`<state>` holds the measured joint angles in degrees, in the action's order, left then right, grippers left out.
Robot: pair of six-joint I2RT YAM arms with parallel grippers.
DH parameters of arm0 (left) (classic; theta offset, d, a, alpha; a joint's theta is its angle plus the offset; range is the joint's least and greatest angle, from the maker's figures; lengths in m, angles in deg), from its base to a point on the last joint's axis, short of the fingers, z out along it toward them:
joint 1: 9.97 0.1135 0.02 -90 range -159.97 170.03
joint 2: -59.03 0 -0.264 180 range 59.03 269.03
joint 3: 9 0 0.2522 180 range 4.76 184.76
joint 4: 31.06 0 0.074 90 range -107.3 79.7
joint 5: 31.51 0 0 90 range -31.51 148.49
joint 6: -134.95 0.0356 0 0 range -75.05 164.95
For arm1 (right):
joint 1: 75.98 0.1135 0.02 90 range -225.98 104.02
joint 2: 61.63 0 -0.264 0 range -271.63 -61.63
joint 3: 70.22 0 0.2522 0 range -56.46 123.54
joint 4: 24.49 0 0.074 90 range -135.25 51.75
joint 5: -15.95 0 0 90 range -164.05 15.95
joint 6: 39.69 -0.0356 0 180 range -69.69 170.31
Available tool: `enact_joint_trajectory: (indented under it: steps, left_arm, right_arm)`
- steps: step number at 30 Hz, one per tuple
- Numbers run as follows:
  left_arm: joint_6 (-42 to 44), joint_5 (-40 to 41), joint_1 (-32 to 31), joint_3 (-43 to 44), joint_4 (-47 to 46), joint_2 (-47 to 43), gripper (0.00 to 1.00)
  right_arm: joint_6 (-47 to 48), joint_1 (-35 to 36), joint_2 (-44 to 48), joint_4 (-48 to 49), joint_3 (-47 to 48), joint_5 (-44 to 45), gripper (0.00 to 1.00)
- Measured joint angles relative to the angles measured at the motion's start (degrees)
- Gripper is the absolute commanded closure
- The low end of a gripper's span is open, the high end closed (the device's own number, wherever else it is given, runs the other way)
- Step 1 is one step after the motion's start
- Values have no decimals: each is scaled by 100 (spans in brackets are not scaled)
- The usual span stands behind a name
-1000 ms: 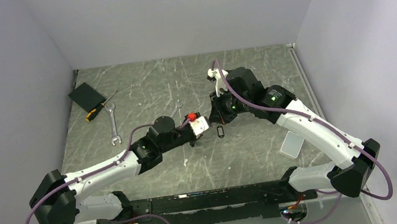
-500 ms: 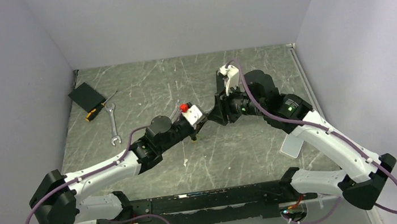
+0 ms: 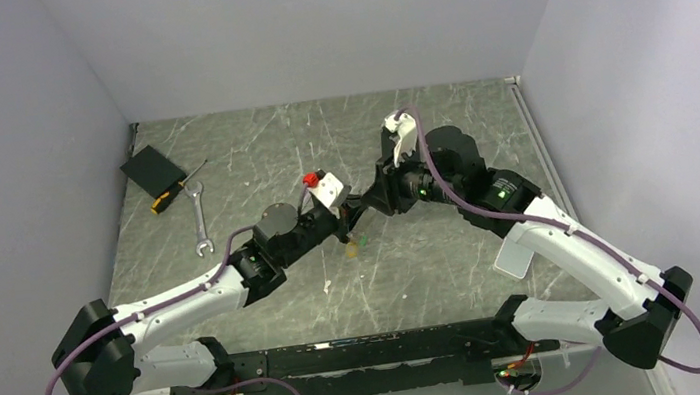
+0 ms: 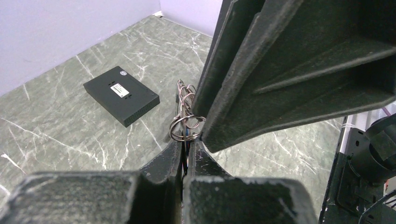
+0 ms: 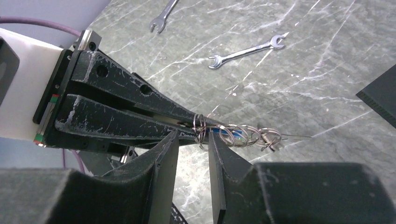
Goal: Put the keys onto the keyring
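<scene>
Left gripper (image 4: 184,148): jaws clamped shut on the keyring (image 5: 236,135), holding its coils off the table (image 3: 251,159) at frame centre so I can work them. Right gripper (image 5: 192,136): jaws part open, poised at the nearest coil, gripping nothing.

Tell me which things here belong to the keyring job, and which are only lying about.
Job in hand: keyring, pinched in the shut left gripper; open right gripper beside it.

Lying about: wrench; second wrench; black box; screwdriver.
</scene>
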<state>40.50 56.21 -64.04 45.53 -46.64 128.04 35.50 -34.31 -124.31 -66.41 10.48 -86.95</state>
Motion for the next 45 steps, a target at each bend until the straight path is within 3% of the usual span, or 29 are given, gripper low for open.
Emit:
enact_joint_trajectory:
  steps: [10, 15, 18, 20, 25, 28, 36, 45]
  left_arm:
    - [-142, 2, 26, 0, -37, 26, 100]
    - [-144, 0, 28, 0, -46, 26, 100]
    - [-136, -4, 31, 0, -37, 26, 99]
    - [-94, -26, 35, 2, -9, 28, 95]
    - [85, -87, 37, 79, 144, 66, 72]
    - [352, -107, 35, 151, 317, 66, 65]
    - [1023, -83, 17, 140, 516, -61, 93]
    - [1626, -127, -2, 11, 595, -258, 100]
  right_arm:
    - [70, -4, -173, 94, 0, 120, 77]
    - [103, -2, -173, 98, 0, 155, 100]
    - [111, -2, -181, 98, 0, 170, 100]
    - [114, -2, -184, 92, 0, 179, 100]
    - [133, -2, -190, -11, 33, 186, 100]
    - [140, -2, -212, -179, 157, 192, 100]
    - [153, -2, -339, -555, 616, 131, 100]
    - [219, 4, -455, -1016, 857, -81, 100]
